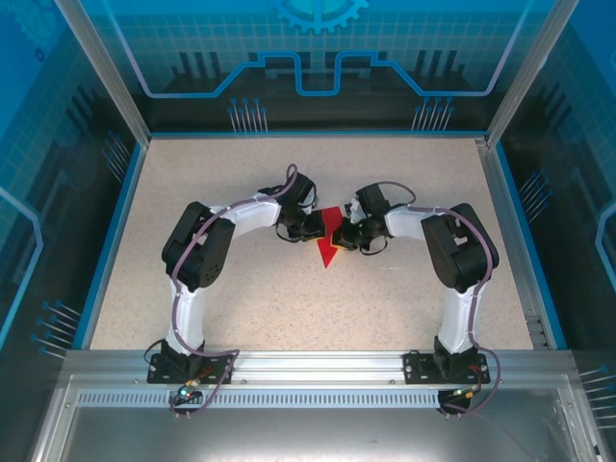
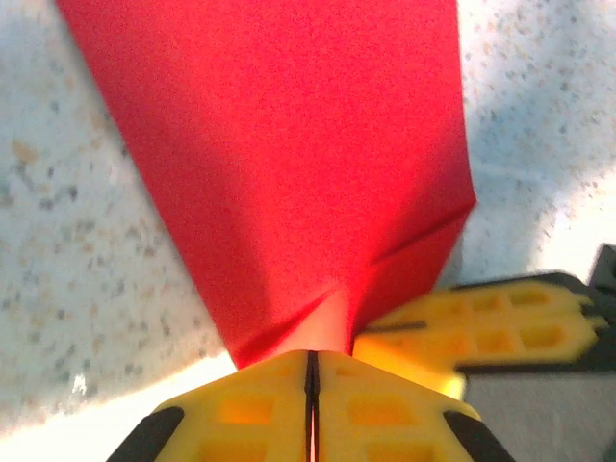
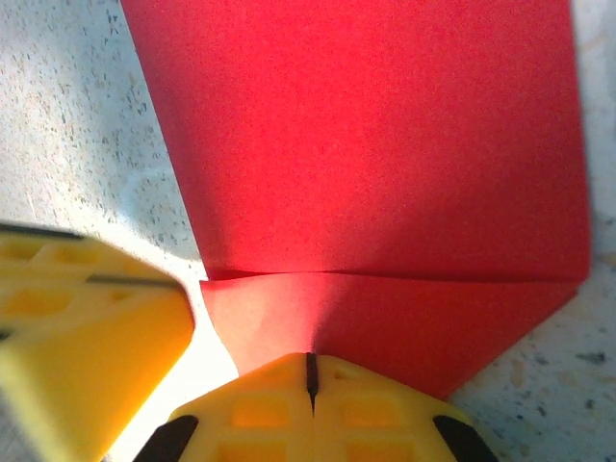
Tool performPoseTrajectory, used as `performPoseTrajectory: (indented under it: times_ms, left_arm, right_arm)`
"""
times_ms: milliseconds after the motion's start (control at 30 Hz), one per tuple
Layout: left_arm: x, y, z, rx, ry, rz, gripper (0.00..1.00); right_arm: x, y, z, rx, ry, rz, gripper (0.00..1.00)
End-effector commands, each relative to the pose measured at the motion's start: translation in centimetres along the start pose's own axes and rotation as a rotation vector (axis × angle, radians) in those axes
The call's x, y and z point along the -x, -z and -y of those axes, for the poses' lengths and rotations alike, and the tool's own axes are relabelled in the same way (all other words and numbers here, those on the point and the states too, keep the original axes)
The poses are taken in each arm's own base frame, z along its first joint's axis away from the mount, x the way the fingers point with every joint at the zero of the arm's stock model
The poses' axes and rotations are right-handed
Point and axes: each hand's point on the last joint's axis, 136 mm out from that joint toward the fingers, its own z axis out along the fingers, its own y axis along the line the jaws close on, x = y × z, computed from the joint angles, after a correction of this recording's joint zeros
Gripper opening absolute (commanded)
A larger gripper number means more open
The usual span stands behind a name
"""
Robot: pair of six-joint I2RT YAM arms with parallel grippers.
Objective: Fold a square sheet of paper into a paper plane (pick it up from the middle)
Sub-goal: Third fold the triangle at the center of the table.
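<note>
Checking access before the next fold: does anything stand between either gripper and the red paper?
Nothing visible does. The left gripper and the right gripper both have their closed fingertips right at the red paper, close beside each other, with no other object in between.

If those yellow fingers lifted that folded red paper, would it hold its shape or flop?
Probably floppy: the red paper puckers where the left fingers meet it. Its fold may stiffen it slightly along that line. It looks thin and light, so it would likely slide easily on the table.
</note>
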Motion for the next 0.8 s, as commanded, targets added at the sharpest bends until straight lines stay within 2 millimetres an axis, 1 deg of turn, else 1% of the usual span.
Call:
performPoseTrajectory:
  times_ms: [0,167,300,400,500,600,667,767]
  left_arm:
    - [-0.3,2.3,2.3,-0.108,0.035,0.050,0.12]
    - [-3.5,1.5,2.5,-0.159,0.105,0.008,0.11]
    - [-5.5,0.1,2.7,-0.167,0.130,-0.046,0.08]
    - [-5.8,-0.8,2.0,-0.139,0.147,-0.064,0.04]
    - [-5.9,-1.5,1.2,-0.099,0.158,-0.075,0.03]
    - [-6.2,-2.4,-0.2,-0.039,0.176,-0.094,0.02]
    - [-6.4,-2.6,-1.1,0.000,0.180,-0.091,0.02]
    - [-6.7,-2.7,-1.9,0.030,0.182,-0.097,0.01]
  right_arm:
    - [-0.8,-1.0,1.7,-0.045,-0.069,-0.003,0.00]
    - [-0.9,-1.0,2.0,-0.050,-0.120,0.017,0.00]
    - [-1.0,-0.8,2.3,-0.062,-0.145,0.023,0.00]
    - [-1.0,-0.9,2.4,-0.070,-0.153,0.017,0.00]
    - [-0.9,-0.8,2.5,-0.073,-0.158,0.019,0.00]
    - [-0.9,-0.8,2.4,-0.066,-0.159,0.015,0.00]
    - [-0.9,-0.6,2.1,-0.062,-0.154,0.016,0.00]
    - [-0.7,-0.3,1.5,-0.044,-0.141,0.020,0.00]
